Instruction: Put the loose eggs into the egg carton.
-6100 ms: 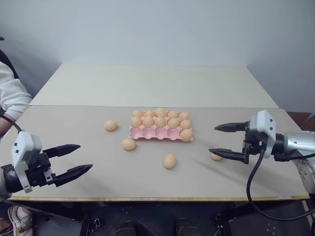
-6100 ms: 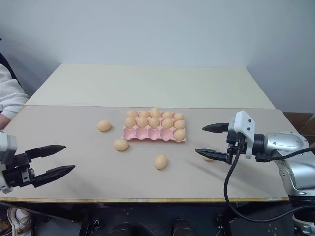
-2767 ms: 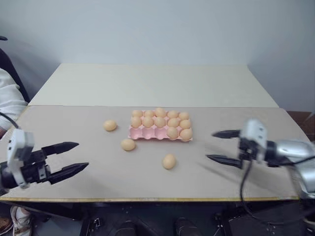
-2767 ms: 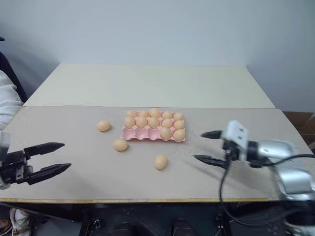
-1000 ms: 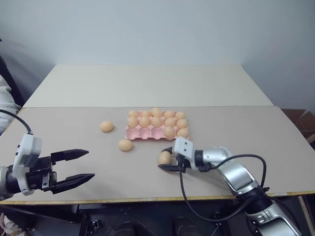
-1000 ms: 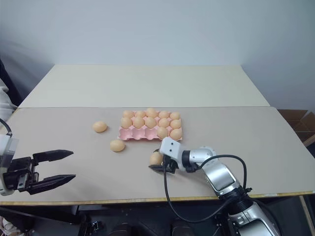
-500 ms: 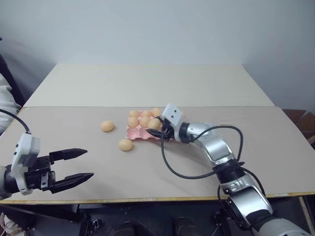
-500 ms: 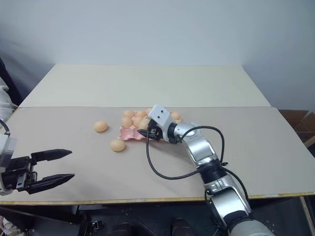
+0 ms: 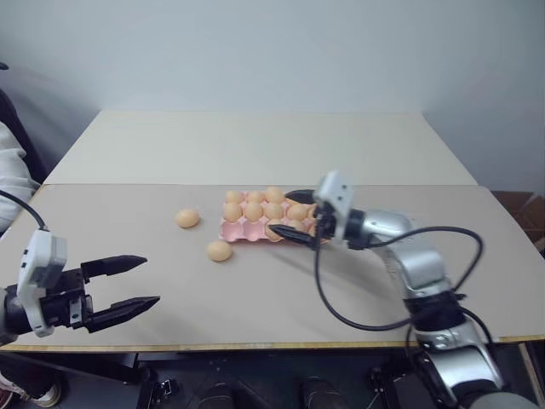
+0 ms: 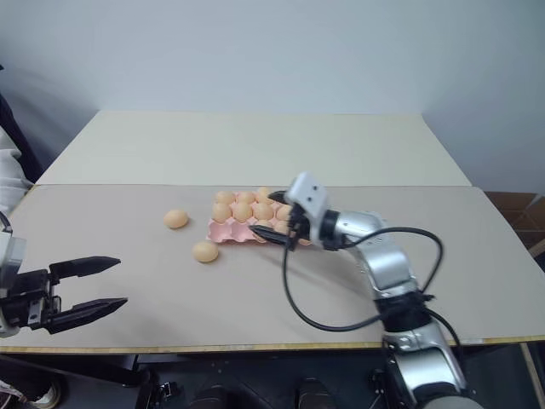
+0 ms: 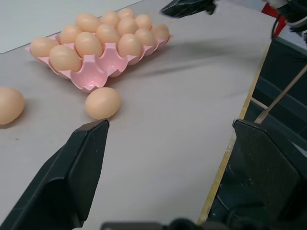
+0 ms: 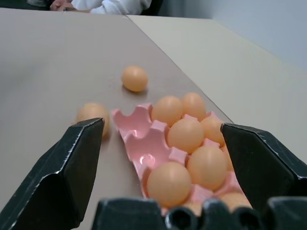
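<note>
The right gripper hovers over the pink egg carton at mid-counter, fingers spread, empty. Two loose eggs lie left of the carton. The left gripper waits apart, fingers spread, empty.

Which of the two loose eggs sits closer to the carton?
The nearer loose egg, just off the egg carton at its front left corner. The other egg lies farther out to the left, clearly apart from the tray.
</note>
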`<state>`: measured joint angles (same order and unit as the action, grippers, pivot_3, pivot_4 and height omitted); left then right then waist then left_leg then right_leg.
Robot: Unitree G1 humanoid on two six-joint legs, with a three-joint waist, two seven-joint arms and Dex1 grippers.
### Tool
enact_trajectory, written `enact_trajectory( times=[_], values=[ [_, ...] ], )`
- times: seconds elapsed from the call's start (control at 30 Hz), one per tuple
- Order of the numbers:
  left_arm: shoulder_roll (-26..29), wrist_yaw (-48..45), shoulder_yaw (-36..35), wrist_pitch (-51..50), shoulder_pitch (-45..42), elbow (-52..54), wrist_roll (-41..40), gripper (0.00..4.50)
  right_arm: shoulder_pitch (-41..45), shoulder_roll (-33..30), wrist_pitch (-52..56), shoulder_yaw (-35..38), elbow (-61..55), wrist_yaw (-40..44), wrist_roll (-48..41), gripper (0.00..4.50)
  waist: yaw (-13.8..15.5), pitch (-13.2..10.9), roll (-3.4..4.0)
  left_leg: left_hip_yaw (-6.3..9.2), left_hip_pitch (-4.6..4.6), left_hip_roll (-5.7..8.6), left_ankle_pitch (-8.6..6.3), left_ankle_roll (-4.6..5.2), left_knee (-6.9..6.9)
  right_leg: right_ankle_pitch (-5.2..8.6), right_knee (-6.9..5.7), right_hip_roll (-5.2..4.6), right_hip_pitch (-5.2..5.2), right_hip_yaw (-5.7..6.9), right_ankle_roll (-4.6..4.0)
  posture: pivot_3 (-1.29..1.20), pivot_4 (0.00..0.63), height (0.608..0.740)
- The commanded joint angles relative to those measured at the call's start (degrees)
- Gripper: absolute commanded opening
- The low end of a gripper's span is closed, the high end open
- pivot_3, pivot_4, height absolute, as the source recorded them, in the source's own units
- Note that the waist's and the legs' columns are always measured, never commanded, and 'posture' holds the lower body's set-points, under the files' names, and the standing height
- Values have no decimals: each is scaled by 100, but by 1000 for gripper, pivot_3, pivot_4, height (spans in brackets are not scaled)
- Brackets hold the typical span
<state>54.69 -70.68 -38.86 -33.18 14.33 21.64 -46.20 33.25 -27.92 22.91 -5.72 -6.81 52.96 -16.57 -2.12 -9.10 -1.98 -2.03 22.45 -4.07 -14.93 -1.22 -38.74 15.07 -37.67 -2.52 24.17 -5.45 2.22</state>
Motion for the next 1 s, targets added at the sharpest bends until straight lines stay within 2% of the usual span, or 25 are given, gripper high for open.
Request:
enact_trajectory(
  times=[0.03, 0.2, 0.33, 0.6, 0.73, 0.83, 1.0],
  values=[
    [3, -23, -172, 130, -35, -65, 26, 4500, -617, -887, -127, 781, -500, 801, -534, 4461, 14, 0, 0, 0, 2, 0, 0, 0, 0, 0, 2, 0, 1, 0, 0, 0, 150, 740],
    [59, -107, -212, 214, -56, -318, 156, 4500, -1496, -2182, -405, 1631, -406, 1770, -894, 4461, -32, -2, 0, -2, -3, 1, -2, 3, 2, 1, 3, 2, 1, -4, 0, 0, 150, 740],
    [130, -207, -127, 355, -118, -631, 357, 4500, -1751, -2723, -415, 2081, -267, 2161, -1120, 4461, -98, -2, 0, -3, -19, 0, -1, 3, 3, 1, -4, 5, -8, -9, -1, 0, 150, 740],
    [51, -136, 106, 380, -327, -645, 426, 4500, -2008, -2641, -358, 2144, -573, 1937, -1183, 4461, -44, -2, -1, -3, -4, 1, -1, 3, 2, 2, 3, 3, -2, -9, 1, 0, 150, 740],
    [-157, 326, 569, 482, -594, -499, 658, 4500, -2044, -2617, -342, 2134, -638, 1851, -1238, 4461, -25, -2, -1, -3, -6, 1, -1, 3, 1, 2, 2, 2, -4, -8, 1, 0, 150, 740],
    [-479, 1031, 1171, 523, -1014, -429, 1043, 4500, -2020, -2559, -342, 2065, -716, 1783, -1271, 4461, 13, -2, -1, -1, -12, 1, -1, 3, -2, 1, -1, 3, -11, -8, 1, 0, 150, 740],
    [-1404, 2266, 2123, 547, -1633, -414, 1607, 4500, -2025, -2522, -316, 2047, -852, 1682, -1337, 4461, 43, -2, -1, 2, -3, 4, -1, 3, -4, -1, 2, 3, -11, -8, 5, 0, 150, 740]
  ],
)
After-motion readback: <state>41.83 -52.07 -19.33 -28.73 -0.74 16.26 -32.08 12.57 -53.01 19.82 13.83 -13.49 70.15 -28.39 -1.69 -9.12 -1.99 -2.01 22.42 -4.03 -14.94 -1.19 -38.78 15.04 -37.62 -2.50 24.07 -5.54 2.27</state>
